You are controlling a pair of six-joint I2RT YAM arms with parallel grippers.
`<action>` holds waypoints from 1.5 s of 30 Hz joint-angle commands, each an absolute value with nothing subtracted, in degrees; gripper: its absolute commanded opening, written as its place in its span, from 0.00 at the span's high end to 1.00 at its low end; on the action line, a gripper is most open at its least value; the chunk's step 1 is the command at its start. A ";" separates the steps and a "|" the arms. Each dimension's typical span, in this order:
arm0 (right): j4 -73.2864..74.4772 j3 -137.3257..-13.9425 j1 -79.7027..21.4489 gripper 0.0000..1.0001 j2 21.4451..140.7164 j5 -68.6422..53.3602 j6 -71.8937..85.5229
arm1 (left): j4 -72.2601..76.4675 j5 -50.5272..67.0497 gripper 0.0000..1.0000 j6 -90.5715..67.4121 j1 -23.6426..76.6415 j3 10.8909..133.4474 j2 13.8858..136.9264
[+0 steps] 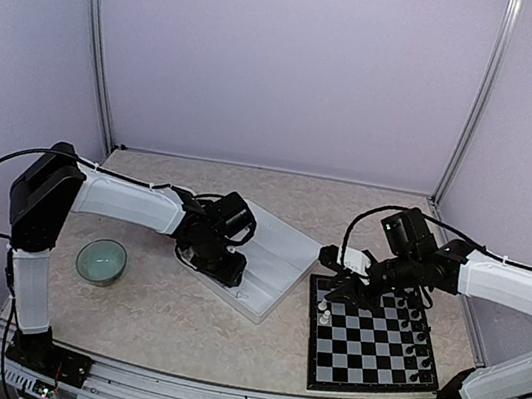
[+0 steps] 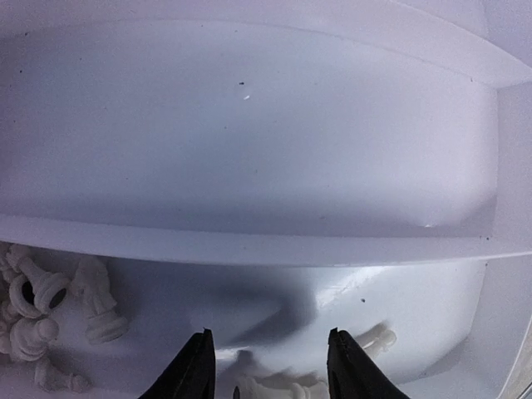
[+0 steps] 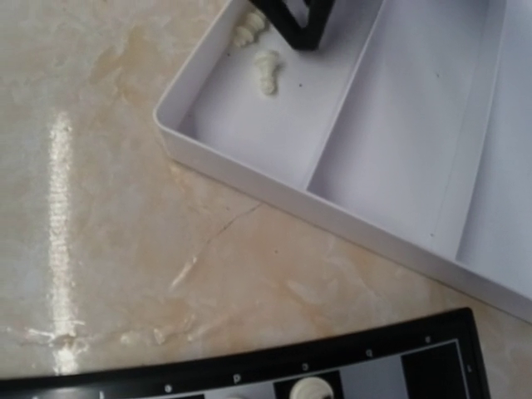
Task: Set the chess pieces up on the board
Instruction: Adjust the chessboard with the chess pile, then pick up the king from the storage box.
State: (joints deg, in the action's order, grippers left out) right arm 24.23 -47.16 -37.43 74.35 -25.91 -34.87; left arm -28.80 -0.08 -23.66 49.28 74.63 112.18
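The left tool [image 2: 274, 374] is hanging open inside the tray [image 2: 249, 245], its fingers [image 2: 198, 370] standing apart with nothing gripped; a few white pieces [image 2: 283, 389] are lying flat on the tray floor just below and between the tips, partly cut off by the picture's edge. The main risk, as I judge it, is the tool closing on two at once, since they are lying close together; a piece lying flat may also get pinched near one end and slip out on the way to the board [image 1: 369, 348]; tips pressing too low may be scraping the floor and shoving the tray along the surface [image 1: 176, 317]. A heap [image 2: 46, 312] of more white ones is lying to the tool's left in the same compartment, apart from the tips; the compartment beyond the divider is showing none.

The right tool [image 1: 342, 284] is hovering over the board's far left corner; I cannot tell whether it is open or gripping anything, its fingers not showing in its own wrist view. Standing pieces [image 1: 325, 317] are sitting just on its near side, and black pieces [image 1: 414, 334] are lining the board's edge well to its right; a careless sweep could be toppling the nearer ones.
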 commanded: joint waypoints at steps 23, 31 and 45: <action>30.52 -49.22 -37.27 0.71 74.59 -26.86 -35.74 | -41.23 -3.03 0.48 2.10 47.55 78.05 108.17; 29.33 -49.18 -37.27 0.71 75.81 -27.92 -35.52 | -40.09 6.36 0.49 -8.63 45.97 82.54 113.53; 28.60 -49.31 -37.27 0.71 77.61 -29.36 -34.89 | -32.25 7.85 0.54 -16.50 46.41 82.84 117.29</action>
State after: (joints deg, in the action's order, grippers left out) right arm 29.36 -49.23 -37.43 77.08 -28.12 -35.24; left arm -34.13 8.01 -13.76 46.24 81.41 115.26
